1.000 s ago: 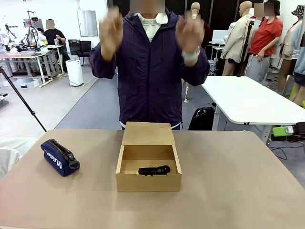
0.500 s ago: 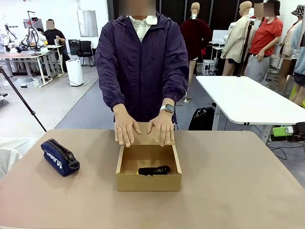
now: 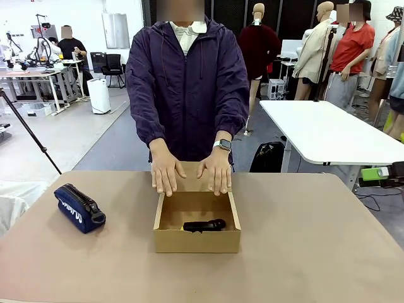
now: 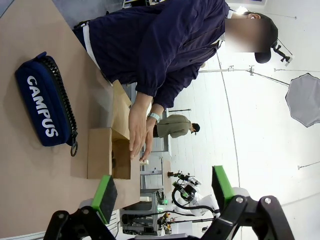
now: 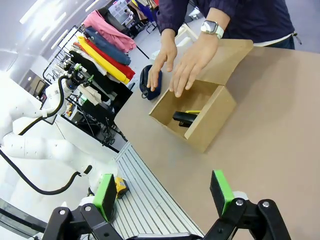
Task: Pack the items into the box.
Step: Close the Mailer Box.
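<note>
Box of plain cardboard sits in the middle of the counter, open side up, with its lid flap folded back toward the person at the far edge. A black gadget lies flat on the bottom, close to the near wall. In the right wrist view a yellow part of it shows. So one item appears to be packed, and the job looks partly done, with another item and the closing left.

The person's hands hover palm down above the open box, side by side. That placement could lead to either steadying the box or swinging the lid forward to shut it; I cannot tell which.

A blue zipped pencil case lies well apart toward the robot's left and seems still to be packed.

The left claw hangs off to the side with its fingers spread wide and nothing between them. The right claw is likewise apart and empty, held high over the near counter, which keeps both clear of the hands.
</note>
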`<state>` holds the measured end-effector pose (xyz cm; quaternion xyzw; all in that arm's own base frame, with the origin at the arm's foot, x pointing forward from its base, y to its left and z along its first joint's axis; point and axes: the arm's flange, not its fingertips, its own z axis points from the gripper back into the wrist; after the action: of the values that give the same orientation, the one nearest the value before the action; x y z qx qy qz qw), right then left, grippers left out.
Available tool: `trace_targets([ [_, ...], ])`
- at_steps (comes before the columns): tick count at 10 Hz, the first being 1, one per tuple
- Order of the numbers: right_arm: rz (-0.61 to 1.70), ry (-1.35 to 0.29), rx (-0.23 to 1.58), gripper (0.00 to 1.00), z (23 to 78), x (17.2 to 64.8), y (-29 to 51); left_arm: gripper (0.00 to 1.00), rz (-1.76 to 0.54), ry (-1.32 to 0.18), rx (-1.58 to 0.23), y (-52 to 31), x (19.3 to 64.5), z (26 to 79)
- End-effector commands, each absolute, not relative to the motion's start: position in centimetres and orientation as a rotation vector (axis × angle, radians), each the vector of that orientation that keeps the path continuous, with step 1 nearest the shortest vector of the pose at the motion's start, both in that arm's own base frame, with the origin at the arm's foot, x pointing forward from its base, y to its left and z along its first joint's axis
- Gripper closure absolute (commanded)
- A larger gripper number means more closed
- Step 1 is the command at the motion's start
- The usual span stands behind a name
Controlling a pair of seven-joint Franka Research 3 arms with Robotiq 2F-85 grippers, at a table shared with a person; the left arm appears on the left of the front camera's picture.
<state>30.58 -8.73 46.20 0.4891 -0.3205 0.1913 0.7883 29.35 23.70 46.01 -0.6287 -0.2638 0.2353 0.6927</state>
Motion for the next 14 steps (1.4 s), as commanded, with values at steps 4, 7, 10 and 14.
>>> trace_targets([
  [4, 0.404, -0.709, 1.073, 0.00, 46.6, 30.8, -8.6, 0.00, 0.521, -0.593, -1.417, 23.6, 29.2, 46.3],
  [7, 0.394, -0.650, 1.050, 0.00, 46.1, 34.5, -6.1, 0.00, 0.511, -0.430, -1.326, 20.6, 33.4, 46.9],
  [10, 0.303, -0.583, 1.044, 0.00, 43.6, 41.0, -0.7, 0.00, 0.476, -0.205, -1.246, 13.1, 40.8, 46.1],
  [14, 0.292, -0.449, 1.091, 0.00, 39.3, 45.6, 4.2, 0.00, 0.530, -0.073, -1.310, 3.7, 46.1, 41.0],
])
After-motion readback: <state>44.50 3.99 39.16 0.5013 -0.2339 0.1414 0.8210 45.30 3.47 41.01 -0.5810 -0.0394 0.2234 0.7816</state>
